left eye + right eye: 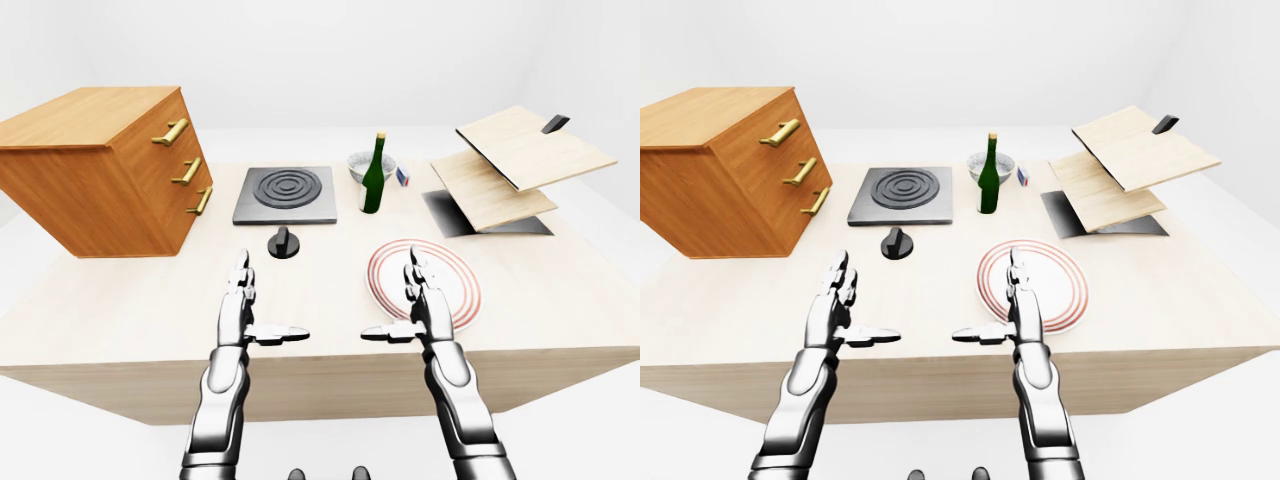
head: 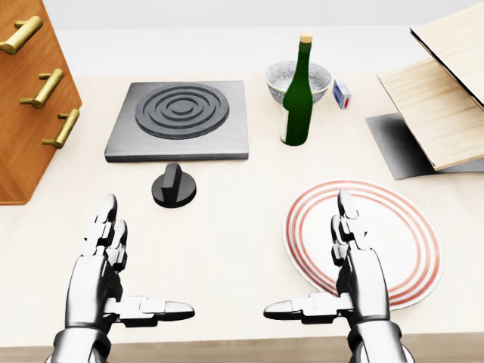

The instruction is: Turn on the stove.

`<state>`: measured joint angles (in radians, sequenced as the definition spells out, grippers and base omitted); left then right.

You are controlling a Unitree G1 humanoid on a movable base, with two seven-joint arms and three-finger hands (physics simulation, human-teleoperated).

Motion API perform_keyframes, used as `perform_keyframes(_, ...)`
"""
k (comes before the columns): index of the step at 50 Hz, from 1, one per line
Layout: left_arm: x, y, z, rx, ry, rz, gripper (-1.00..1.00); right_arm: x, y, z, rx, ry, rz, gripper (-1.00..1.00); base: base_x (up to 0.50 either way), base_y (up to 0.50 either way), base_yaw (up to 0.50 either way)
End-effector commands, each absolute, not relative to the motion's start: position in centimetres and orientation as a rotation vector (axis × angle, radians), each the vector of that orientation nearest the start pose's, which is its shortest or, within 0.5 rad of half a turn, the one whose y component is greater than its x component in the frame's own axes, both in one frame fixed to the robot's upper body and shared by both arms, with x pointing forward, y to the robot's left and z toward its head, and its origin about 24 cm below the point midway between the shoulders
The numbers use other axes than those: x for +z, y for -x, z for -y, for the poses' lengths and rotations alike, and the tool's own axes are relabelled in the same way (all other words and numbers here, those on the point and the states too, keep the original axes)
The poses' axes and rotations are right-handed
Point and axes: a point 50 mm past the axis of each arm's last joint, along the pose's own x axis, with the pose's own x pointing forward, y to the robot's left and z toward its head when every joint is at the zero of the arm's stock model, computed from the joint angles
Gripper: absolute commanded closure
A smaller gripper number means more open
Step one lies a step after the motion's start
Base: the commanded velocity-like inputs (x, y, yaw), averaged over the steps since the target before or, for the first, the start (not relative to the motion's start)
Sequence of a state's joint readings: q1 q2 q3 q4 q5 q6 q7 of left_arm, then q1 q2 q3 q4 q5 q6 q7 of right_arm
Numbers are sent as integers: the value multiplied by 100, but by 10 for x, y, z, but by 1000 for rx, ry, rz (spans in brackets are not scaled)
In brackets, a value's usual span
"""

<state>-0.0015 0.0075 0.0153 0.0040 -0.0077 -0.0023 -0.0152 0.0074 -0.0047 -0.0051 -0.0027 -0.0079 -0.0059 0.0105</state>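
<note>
stove [image 2: 180, 119] beside knob [image 2: 174, 186]; bowl [image 2: 290, 79] contents unclear; left hand [image 2: 104, 261], right hand [image 2: 354, 261] spread, touching nothing.

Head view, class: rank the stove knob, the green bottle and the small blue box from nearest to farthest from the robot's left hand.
1. Stove knob: just above and right of the left hand.
2. Green bottle: upper middle, beside the bowl.
3. Small blue box: farther right, past the bowl.

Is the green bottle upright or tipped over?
Upright. The green bottle stands on its base on the table, neck pointing up, right of the stove and in front of the bowl in the head view.
</note>
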Motion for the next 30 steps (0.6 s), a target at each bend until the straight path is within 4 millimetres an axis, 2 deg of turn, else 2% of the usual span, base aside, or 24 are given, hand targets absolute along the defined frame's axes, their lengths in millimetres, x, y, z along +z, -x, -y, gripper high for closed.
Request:
perform_keyframes(1,40,-254,-160,-1,-1,-1,-100,39,-248,152,13,47,8,-100,0,0,0)
perform_keyframes(14,40,-255,-160,-2,0,-3,-100,37,-250,152,32,35,-10,-100,0,0,0)
perform_keyframes(30,41,-255,-162,3,2,-1,-100,38,-249,153,33,30,0,-100,23,0,0)
